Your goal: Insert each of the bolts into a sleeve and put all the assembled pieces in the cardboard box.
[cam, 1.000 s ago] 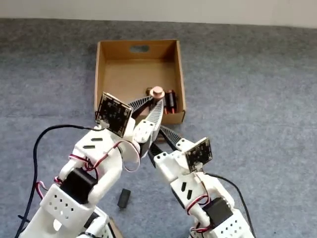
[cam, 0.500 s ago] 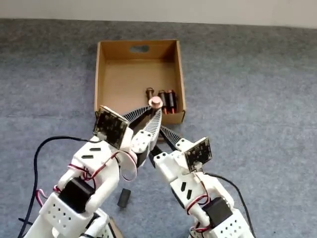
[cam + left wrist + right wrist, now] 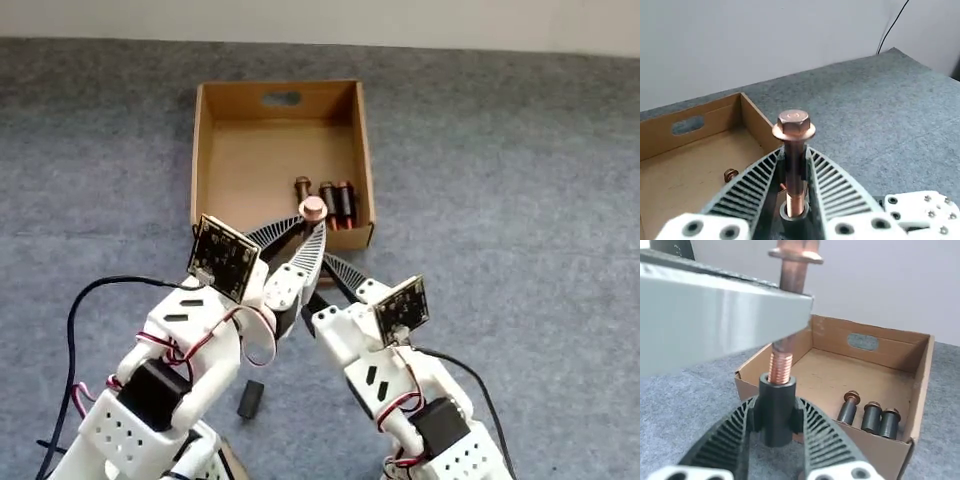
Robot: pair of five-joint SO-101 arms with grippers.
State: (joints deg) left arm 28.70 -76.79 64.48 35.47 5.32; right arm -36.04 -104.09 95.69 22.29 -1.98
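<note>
The left arm has pulled back a touch: a second ago the copper head of its bolt [image 3: 313, 208] hung out over the inside of the box [image 3: 199, 160], and now it sits back above the near wall, closer to the two arms. The right arm hasn't budged. So here we are: the left claw [image 3: 795, 152] is clenched on the bolt's shank just under the head, holding it upright, hexagonal head on top, threads pointing down. Underneath, the right claw [image 3: 776, 415] is clamped around a black sleeve [image 3: 775, 402], also upright, just in front of the box's near wall. And look at the join: the threaded tip is down in the mouth of the sleeve, with a good stretch of thread and bare shank showing above it, so the bolt is only partly in. The two claws meet one above the other, right at the front edge of the box. Inside, three assembled pieces [image 3: 871, 417] lie side by side in the near right corner, heads pointing toward the far wall. Back on the grey counter [image 3: 500, 150], a small black piece [image 3: 250, 399] lies between the bases of the two arms.
</note>
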